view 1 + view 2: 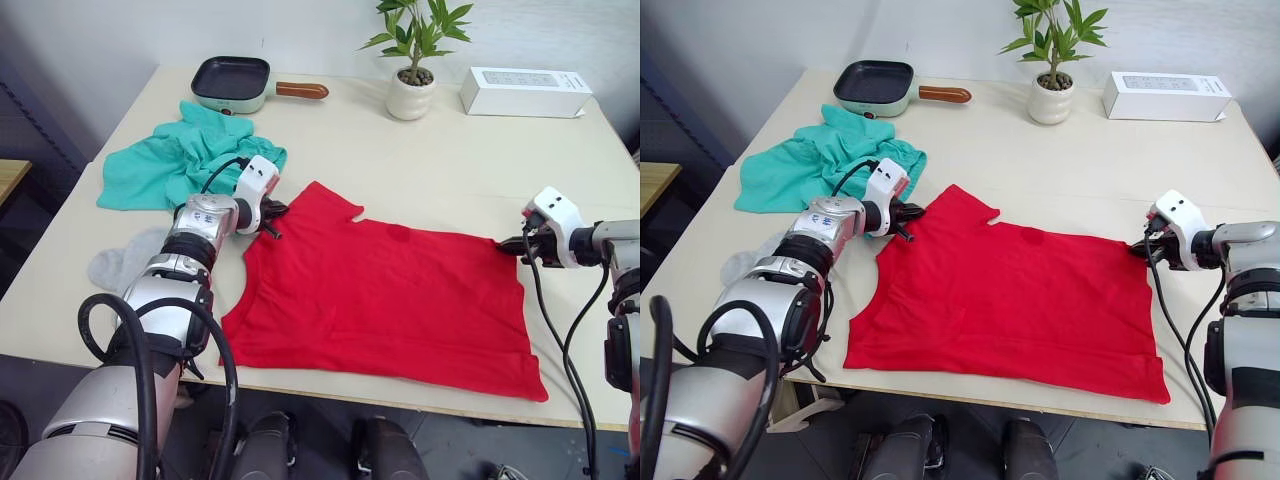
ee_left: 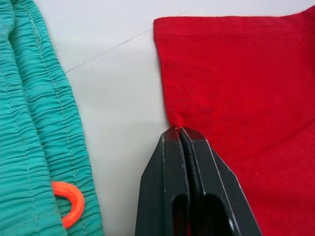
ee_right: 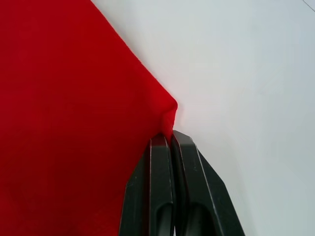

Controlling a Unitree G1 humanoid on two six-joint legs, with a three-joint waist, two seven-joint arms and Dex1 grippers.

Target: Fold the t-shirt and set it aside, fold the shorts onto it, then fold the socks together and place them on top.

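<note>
The red t-shirt [image 1: 385,295] lies spread flat across the middle of the table. My left gripper [image 1: 272,222] is shut on its edge near the left sleeve; the left wrist view has the black fingers [image 2: 170,162] pinching red cloth. At the t-shirt's right corner my right gripper [image 1: 508,243] is shut on the fabric, with the pinched corner [image 3: 167,110] bunched at the fingertips [image 3: 160,147]. The teal shorts [image 1: 185,155] lie crumpled at the back left, their gathered waistband [image 2: 34,137] beside my left gripper. A grey sock [image 1: 122,262] lies left of my left arm, partly hidden by it.
A small teal pan with a brown handle [image 1: 235,82] sits at the back left. A potted plant [image 1: 412,88] and a white box [image 1: 525,92] stand along the back edge. The table's front edge [image 1: 420,405] runs just below the t-shirt's hem.
</note>
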